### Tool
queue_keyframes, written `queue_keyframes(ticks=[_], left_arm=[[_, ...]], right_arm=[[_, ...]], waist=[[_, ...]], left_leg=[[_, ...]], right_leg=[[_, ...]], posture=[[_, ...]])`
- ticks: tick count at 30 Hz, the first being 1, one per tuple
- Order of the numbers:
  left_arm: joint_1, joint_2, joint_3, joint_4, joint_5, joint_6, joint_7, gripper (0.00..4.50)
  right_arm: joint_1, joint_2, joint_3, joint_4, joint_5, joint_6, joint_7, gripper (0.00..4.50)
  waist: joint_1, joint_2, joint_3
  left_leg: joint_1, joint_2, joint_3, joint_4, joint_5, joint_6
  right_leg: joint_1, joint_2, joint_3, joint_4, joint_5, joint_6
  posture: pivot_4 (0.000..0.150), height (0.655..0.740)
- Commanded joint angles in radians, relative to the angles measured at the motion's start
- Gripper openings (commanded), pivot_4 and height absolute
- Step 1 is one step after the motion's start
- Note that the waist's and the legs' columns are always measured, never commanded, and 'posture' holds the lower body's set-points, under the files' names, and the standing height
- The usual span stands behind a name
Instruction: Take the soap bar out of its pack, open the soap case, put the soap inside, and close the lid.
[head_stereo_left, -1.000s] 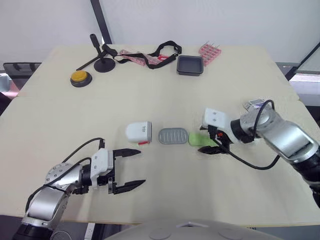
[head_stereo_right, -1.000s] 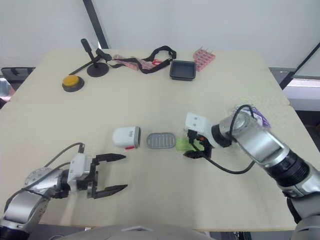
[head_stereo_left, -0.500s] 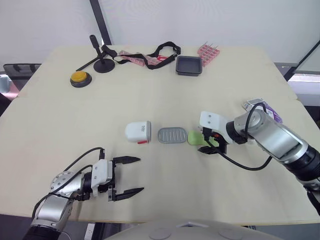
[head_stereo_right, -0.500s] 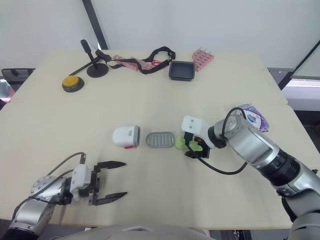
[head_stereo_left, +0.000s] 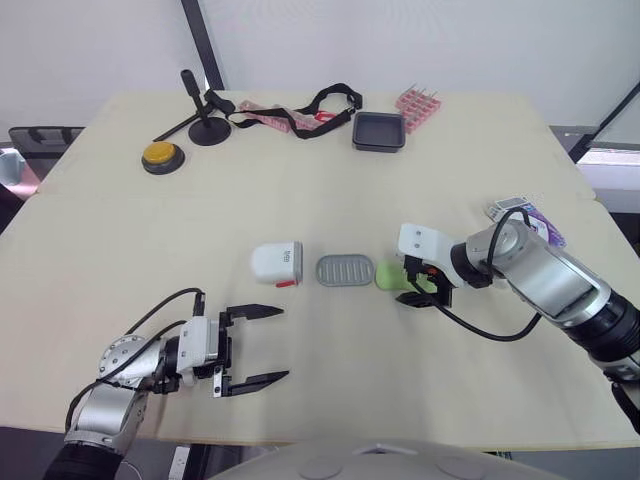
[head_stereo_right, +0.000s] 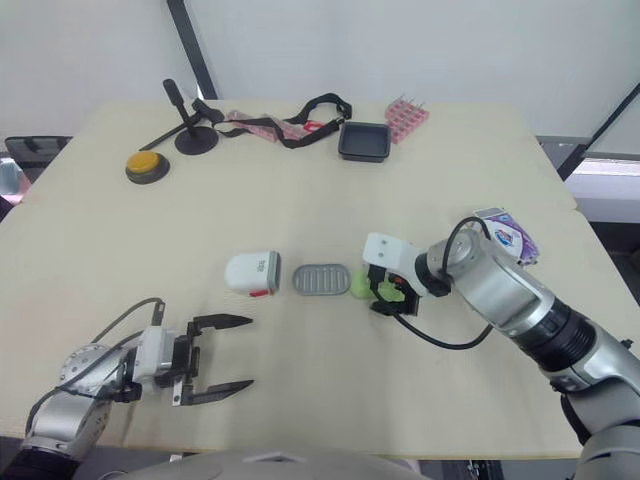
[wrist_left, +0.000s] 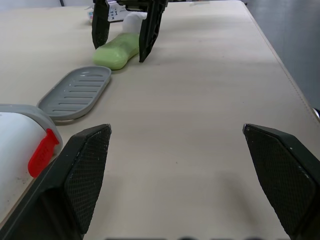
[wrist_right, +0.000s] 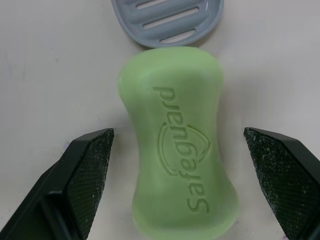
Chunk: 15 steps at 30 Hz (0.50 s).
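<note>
The green soap bar (wrist_right: 177, 155) lies bare on the table, one end touching the grey ribbed soap tray (head_stereo_left: 346, 271). My right gripper (head_stereo_left: 420, 289) is open and straddles the soap, with a gap on each side between the bar and its fingers (wrist_right: 90, 175). Left of the tray lies the white case lid (head_stereo_left: 277, 263) with a red latch. The purple and white soap pack (head_stereo_left: 522, 211) lies behind my right arm, partly hidden. My left gripper (head_stereo_left: 254, 346) hangs open and holds nothing near the front edge, just in front of the lid.
At the back of the table are a yellow button (head_stereo_left: 161, 156), a black stand (head_stereo_left: 205, 122), a black strap (head_stereo_left: 325, 98), a small black tray (head_stereo_left: 379, 131) and a pink rack (head_stereo_left: 418, 103). The table's right edge lies close behind the pack.
My left gripper has barely moved and stays open. My right gripper has edged slightly left around the soap, which now touches the tray.
</note>
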Motion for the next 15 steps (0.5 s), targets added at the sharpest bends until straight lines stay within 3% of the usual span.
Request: queue_keyframes(ticks=[1,7,9,15], left_arm=[[-0.03,0.011,0.022,0.003,-0.01,0.011,0.016,4.5],[-0.074,0.014,0.03,-0.051,-0.019,0.119,0.096,4.5],[-0.074,0.016,0.027,-0.071,-0.016,0.145,0.113,4.5],[-0.057,0.023,0.016,-0.156,-0.001,0.204,0.16,4.5]], right_arm=[[-0.008,0.014,-0.005,-0.009,-0.013,-0.004,-0.005,4.23],[0.001,0.021,0.0,-0.018,-0.019,0.006,-0.01,2.22],[0.003,0.022,0.001,-0.022,-0.019,0.01,-0.012,1.76],[-0.005,0.024,0.003,-0.029,-0.019,-0.003,-0.007,1.76]], waist=[[0.001,0.0,0.0],[0.001,0.0,0.0],[0.0,0.0,0.0],[0.0,0.0,0.0]], left_leg=[[0.0,0.0,0.0,0.0,0.0,0.0],[0.0,0.0,0.0,0.003,0.0,0.0],[0.0,0.0,0.0,0.003,0.0,0.0],[-0.001,0.0,0.0,0.003,0.0,0.0]], right_leg=[[0.0,0.0,0.0,0.0,0.0,0.0],[0.0,0.0,0.0,0.002,0.0,0.0],[0.0,0.0,0.0,0.002,0.0,0.0],[0.0,0.0,0.0,0.002,0.0,0.0]], posture=[[0.15,0.74],[0.15,0.74],[0.15,0.74],[0.15,0.74]])
